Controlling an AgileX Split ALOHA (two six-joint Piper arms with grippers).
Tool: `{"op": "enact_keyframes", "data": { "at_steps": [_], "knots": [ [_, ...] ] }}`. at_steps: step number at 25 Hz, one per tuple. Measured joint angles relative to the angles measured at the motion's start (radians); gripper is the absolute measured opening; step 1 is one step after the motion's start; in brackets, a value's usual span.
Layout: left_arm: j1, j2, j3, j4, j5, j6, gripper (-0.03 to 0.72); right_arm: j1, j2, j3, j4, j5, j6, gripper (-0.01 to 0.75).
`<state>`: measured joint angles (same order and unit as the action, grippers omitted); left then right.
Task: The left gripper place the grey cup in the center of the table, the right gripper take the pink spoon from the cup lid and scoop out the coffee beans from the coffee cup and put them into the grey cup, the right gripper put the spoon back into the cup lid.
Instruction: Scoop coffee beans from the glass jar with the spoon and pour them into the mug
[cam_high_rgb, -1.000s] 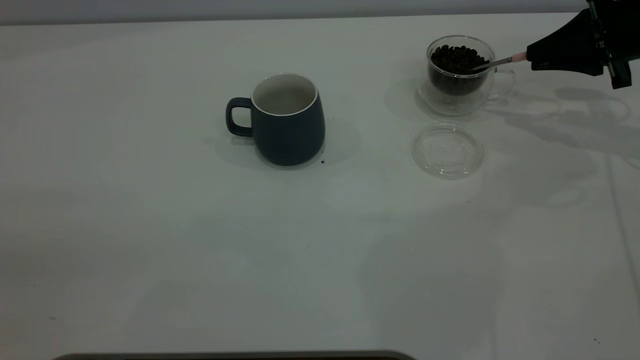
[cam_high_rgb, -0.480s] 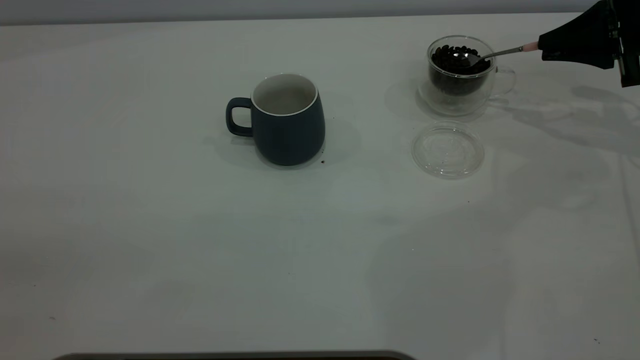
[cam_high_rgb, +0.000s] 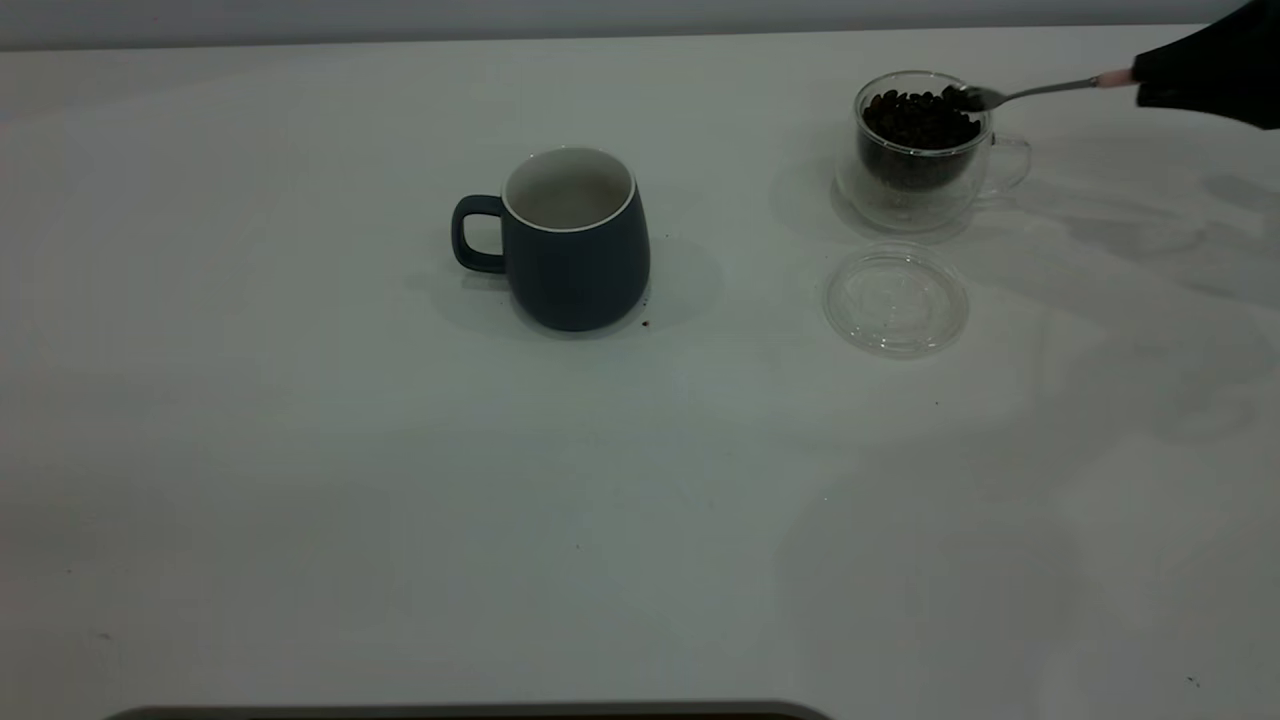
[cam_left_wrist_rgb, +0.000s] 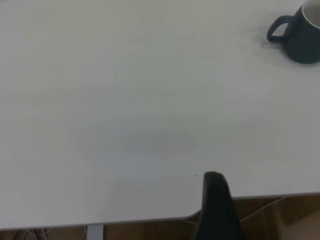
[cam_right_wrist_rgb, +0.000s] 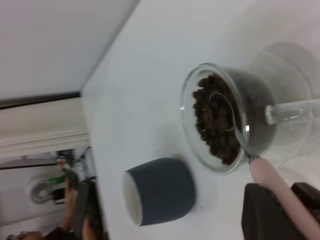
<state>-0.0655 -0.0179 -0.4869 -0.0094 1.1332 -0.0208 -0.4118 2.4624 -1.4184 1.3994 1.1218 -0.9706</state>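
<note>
The right gripper (cam_high_rgb: 1150, 80), at the far right edge of the exterior view, has its jaws pinching the pale handle of the pink spoon (cam_high_rgb: 1040, 90). The spoon reaches out nearly level, its bowl sitting at the rim of the coffee cup (cam_high_rgb: 920, 150), just over the coffee beans (cam_high_rgb: 915, 120). In the right wrist view the spoon's bowl (cam_right_wrist_rgb: 227, 117) holds coffee beans, so I judge the scoop is won.

The grey cup (cam_high_rgb: 572, 238) stands upright near the middle of the desk (cam_high_rgb: 400, 500), well apart from the coffee cup, and its white inside shows no beans. The cup lid (cam_high_rgb: 895, 300) lies flat just in front of the coffee cup, with nothing on it.

So the mug is placed and the spoon is taken; carrying, tipping and returning the spoon are left

The left gripper (cam_left_wrist_rgb: 216, 205) is parked at the desk's edge; its jaws are spread
</note>
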Motion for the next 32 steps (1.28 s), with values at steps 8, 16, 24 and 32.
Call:
{"op": "enact_keyframes", "data": {
  "at_steps": [8, 16, 24, 32],
  "knots": [
    [0.0, 0.0, 0.0, 0.0, 0.0, 0.0, 0.565, 0.031, 0.0, 0.0, 0.02, 0.02, 0.013, 0.1],
    [0.0, 0.0, 0.0, 0.0, 0.0, 0.0, 0.565, 0.176, 0.0, 0.0, 0.019, 0.021, 0.022, 0.1],
    [0.0, 0.0, 0.0, 0.0, 0.0, 0.001, 0.565, 0.333, 0.0, 0.0, 0.032, 0.022, 0.026, 0.1],
    [0.0, 0.0, 0.0, 0.0, 0.0, 0.002, 0.565, 0.444, 0.0, 0.0, 0.107, 0.023, 0.01, 0.1]
  ]
}}
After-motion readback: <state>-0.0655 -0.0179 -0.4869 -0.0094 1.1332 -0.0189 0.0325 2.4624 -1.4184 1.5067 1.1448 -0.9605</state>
